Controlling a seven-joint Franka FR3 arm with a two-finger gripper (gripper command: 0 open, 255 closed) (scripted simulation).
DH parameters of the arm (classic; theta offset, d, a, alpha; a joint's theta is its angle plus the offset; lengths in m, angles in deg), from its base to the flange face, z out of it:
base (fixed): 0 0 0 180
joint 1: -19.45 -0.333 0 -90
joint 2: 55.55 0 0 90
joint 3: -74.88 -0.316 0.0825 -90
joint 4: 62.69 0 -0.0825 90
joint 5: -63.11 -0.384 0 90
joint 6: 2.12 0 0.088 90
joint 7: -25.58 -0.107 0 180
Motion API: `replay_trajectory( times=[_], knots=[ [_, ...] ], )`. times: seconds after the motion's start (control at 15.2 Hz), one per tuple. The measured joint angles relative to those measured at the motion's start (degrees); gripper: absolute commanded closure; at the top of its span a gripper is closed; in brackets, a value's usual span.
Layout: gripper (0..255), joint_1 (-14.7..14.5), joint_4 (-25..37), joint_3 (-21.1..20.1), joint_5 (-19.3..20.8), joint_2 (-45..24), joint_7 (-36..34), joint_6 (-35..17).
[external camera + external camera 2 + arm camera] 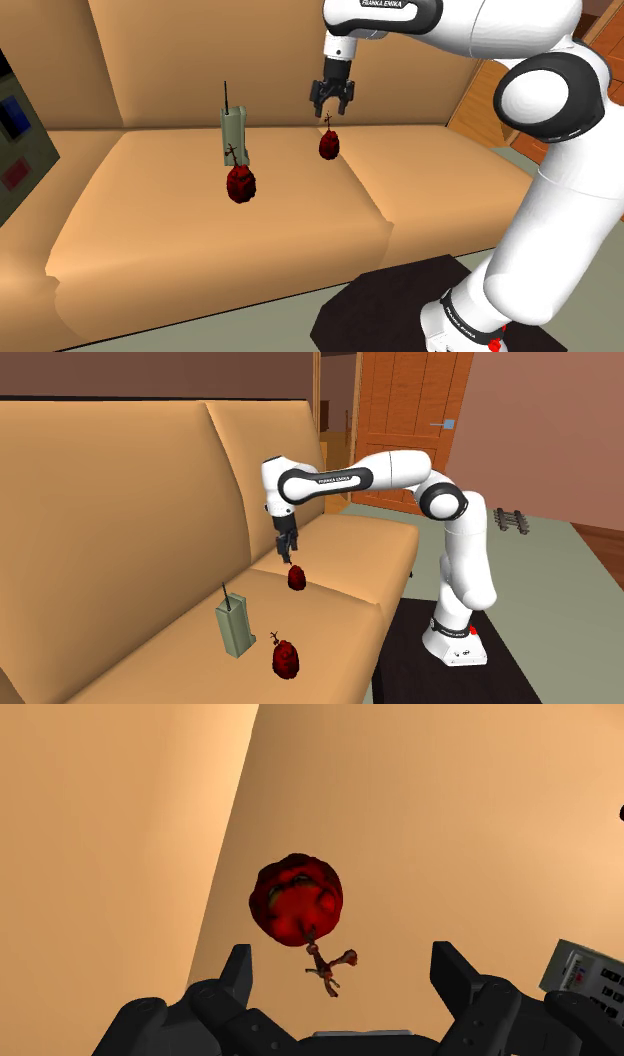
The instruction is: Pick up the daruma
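A dark red, lumpy daruma (328,145) with a small brown stem lies on the tan sofa seat (150,220) near the backrest. My gripper (332,112) hangs open just above it, fingers apart and touching nothing. In the wrist view the daruma (297,899) lies a little beyond the gripper (345,959), and its stem (328,969) points back between the fingers. The second exterior view shows the gripper (288,557) directly over the daruma (297,578). A second, similar red figure (240,185) lies farther along the seat (330,642).
A grey-green box with a thin antenna (234,135) stands upright beside the second red figure (286,658). The sofa backrest (180,60) rises close behind the gripper. A dark cabinet (20,150) stands past the sofa's end. A wooden door (410,412) is behind the arm.
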Motion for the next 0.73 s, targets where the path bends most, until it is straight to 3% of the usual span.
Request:
replay_trajectory(
  times=[0.4,0.46,0.73],
  knots=[
    [0,0.01,-3.24,0.00,-0.10,-0.76,0.45,-3.91],
    [255,0.03,-3.59,0.01,-0.10,-0.73,0.51,-4.23],
    [255,0.02,-3.92,0.01,-0.10,-0.69,0.53,-4.58]
  ],
)
